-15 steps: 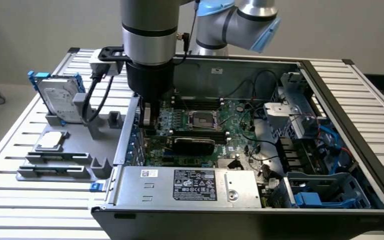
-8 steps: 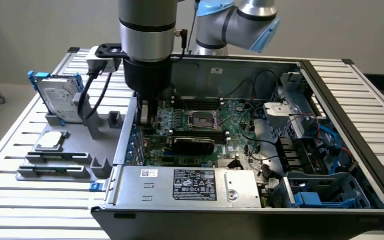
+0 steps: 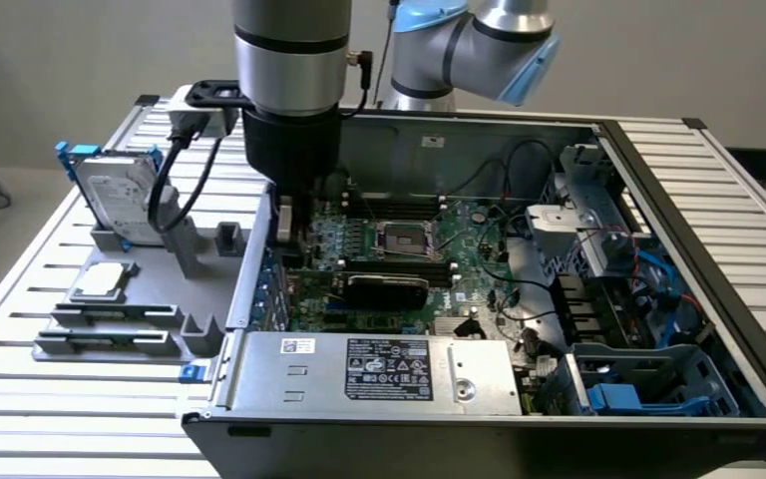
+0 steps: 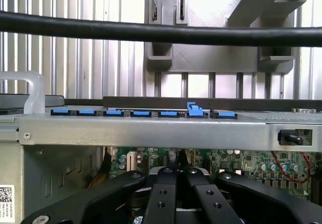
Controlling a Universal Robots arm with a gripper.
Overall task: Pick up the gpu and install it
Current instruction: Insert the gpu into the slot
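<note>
The gpu [image 3: 386,290], a short card with a black shroud face, stands on edge on the green motherboard [image 3: 470,264] just below the CPU socket, inside the open computer case [image 3: 702,249]. My gripper [image 3: 298,242] reaches down into the case at the wall on the exterior view's left, beside the card's end. The tips do not touch the card. In the wrist view my gripper [image 4: 176,159] is shut, fingers [image 4: 162,194] meeting over the motherboard [image 4: 241,161], nothing visibly between them. A row of blue slot latches [image 4: 141,113] lines the case wall; one latch [image 4: 194,108] stands raised.
A grey fixture [image 3: 203,329] outside the case on the exterior view's left holds a silver hard drive with blue rails [image 3: 117,195], a processor [image 3: 101,282] and narrow black sticks [image 3: 107,314]. The power supply [image 3: 370,371] sits at the case front, drive cages [image 3: 596,230] on the exterior view's right. A black cable [image 4: 161,32] crosses the wrist view.
</note>
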